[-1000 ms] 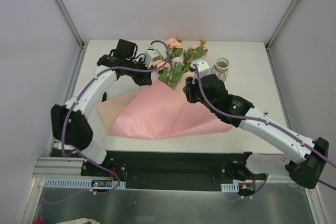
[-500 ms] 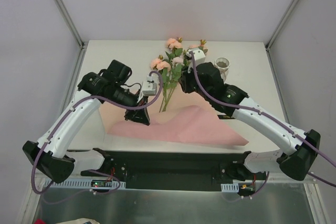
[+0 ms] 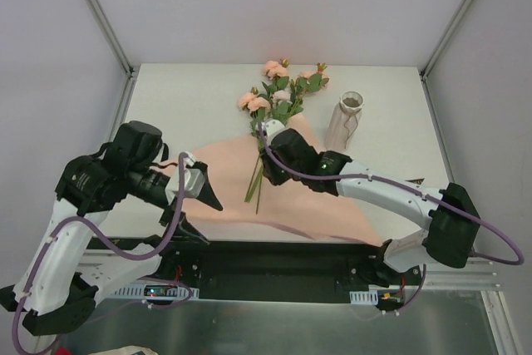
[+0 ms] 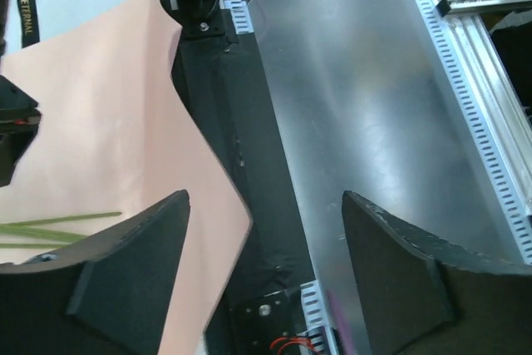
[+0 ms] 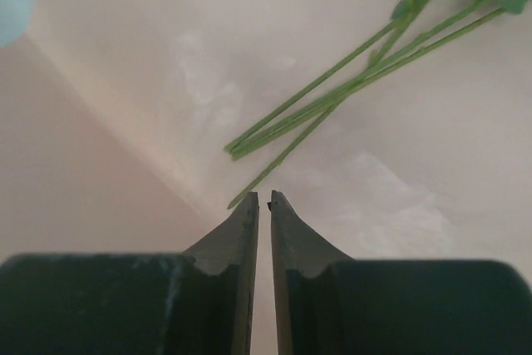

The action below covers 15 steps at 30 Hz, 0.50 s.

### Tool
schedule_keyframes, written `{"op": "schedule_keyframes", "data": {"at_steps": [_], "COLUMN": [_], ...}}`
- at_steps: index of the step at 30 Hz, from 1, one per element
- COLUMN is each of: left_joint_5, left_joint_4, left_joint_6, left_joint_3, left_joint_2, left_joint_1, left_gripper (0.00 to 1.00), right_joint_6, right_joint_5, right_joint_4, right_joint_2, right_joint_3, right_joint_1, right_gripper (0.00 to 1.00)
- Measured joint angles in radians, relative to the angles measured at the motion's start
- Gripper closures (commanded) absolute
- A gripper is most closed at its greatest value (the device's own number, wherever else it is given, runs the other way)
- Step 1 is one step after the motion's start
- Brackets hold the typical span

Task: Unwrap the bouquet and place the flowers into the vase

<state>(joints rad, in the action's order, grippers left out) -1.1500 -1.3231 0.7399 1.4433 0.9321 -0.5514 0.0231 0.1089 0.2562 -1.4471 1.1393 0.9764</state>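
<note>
flowers lie flat, cut stem ends pointing at the nearly pressed-together right tool; left tool spread, empty.

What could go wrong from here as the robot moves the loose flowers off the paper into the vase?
1. The right hand is almost closed just short of the loose stems; pushing on might scatter them instead of gripping.
2. The paper overhangs the table's near edge by the open left hand; if it slides, the flowers lying on it could follow.
</note>
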Motion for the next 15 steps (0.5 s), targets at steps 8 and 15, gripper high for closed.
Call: {"op": "schedule_keyframes", "data": {"at_steps": [8,15], "left_joint_5": [0.092,0.341], "left_joint_4": [-0.015,0.129], "left_joint_6": [-0.036,-0.203], "left_joint_3": [0.033,0.195], "left_joint_2": [-0.08,-0.048], "left_joint_1": [-0.006,-0.006], "left_gripper": [0.01,0.01], "right_joint_6": [0.01,0.019], "right_joint_5": [-0.014,0.052], "right_joint_4": [0.056,0.132], "right_joint_2": [0.065,0.176], "right_joint_3": [-0.062,-0.114], "right_joint_1": [0.227,0.335], "right_gripper": [0.8,0.43]}}
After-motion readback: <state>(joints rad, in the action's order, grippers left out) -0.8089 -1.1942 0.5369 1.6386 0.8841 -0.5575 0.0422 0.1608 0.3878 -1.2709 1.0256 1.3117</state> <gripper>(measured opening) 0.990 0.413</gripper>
